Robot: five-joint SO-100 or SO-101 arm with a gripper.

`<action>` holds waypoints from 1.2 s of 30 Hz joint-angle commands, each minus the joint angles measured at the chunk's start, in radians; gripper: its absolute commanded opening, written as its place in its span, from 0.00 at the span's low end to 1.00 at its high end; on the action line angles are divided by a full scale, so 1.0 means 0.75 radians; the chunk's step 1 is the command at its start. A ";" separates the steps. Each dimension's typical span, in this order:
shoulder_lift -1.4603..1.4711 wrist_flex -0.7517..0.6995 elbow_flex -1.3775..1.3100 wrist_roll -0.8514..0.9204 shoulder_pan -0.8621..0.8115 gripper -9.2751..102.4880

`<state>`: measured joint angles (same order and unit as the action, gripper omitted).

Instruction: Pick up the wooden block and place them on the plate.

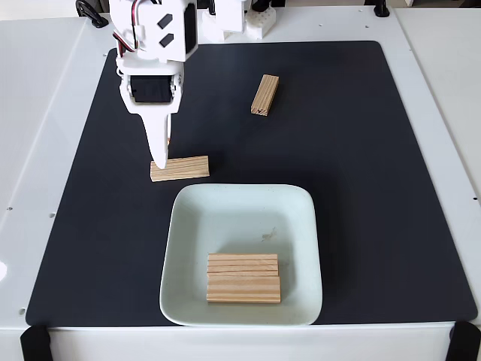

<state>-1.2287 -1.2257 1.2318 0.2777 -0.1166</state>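
One wooden block (184,168) lies flat on the black mat just above the plate's top left corner. My white gripper (159,161) points down at this block's left end, its tip touching or overlapping it. Only one finger (156,135) shows clearly, so the jaw gap is hidden. A second wooden block (264,95) lies apart on the mat at the upper middle. The pale mint-green plate (225,218) sits at the lower middle and holds two more blocks (243,264) (243,289) side by side near its front.
The black mat (376,188) covers most of the white table, with bare mat to the right and left of the plate. The arm's white base (233,19) stands at the top edge. Black clamps (34,342) sit at the front corners.
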 commanded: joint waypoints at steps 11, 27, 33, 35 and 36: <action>-0.002 0.012 0.102 0.008 -0.012 0.24; 0.076 -0.002 0.002 0.008 -0.012 0.25; 0.061 -0.002 0.002 0.008 -0.012 0.25; 0.061 -0.002 0.002 0.008 -0.012 0.25; 0.061 -0.002 0.000 0.008 -0.012 0.25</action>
<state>-1.1628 -1.2241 1.2778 0.2777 -0.1227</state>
